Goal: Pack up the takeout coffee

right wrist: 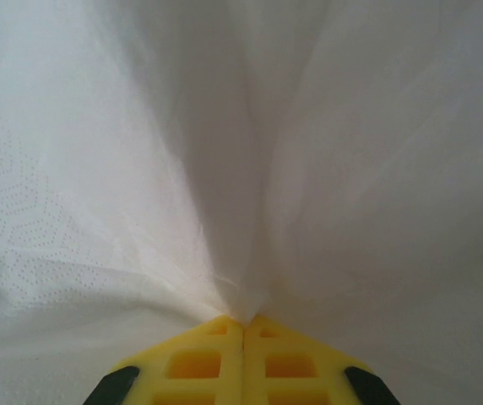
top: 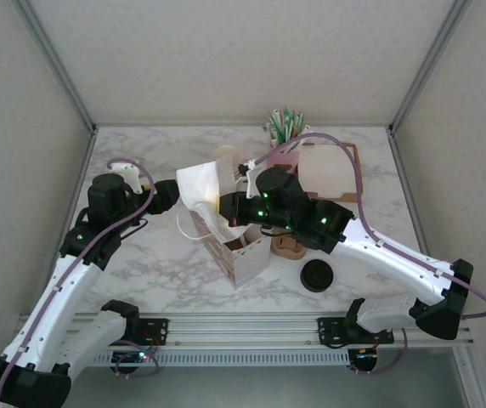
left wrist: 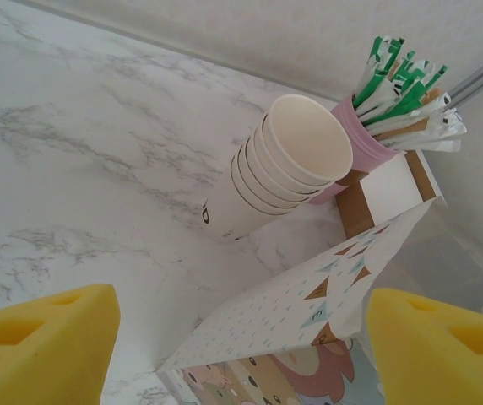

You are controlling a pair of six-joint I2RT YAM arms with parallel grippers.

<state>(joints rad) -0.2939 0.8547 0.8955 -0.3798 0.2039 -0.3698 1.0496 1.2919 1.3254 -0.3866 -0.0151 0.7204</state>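
Observation:
A printed paper bag (top: 245, 257) stands open at mid-table. My right gripper (top: 224, 205) hangs over its mouth, shut on a white napkin (top: 199, 187). In the right wrist view the napkin (right wrist: 225, 152) fans out from the closed gripper (right wrist: 243, 325). My left gripper (top: 172, 196) is open just left of the bag. In its wrist view the bag's folded top edge (left wrist: 301, 304) lies between the spread yellow fingers (left wrist: 39, 337) of the gripper (left wrist: 241, 354), untouched. A round black lid (top: 317, 275) sits right of the bag; I cannot tell whether a cup is under it.
A stack of lidless cream cups (left wrist: 284, 169) stands upright behind the bag, next to a pink holder of green-and-white sticks (left wrist: 402, 84). A brown-edged white box (top: 328, 170) sits at the back right. A brown cardboard piece (top: 290, 246) lies beside the bag.

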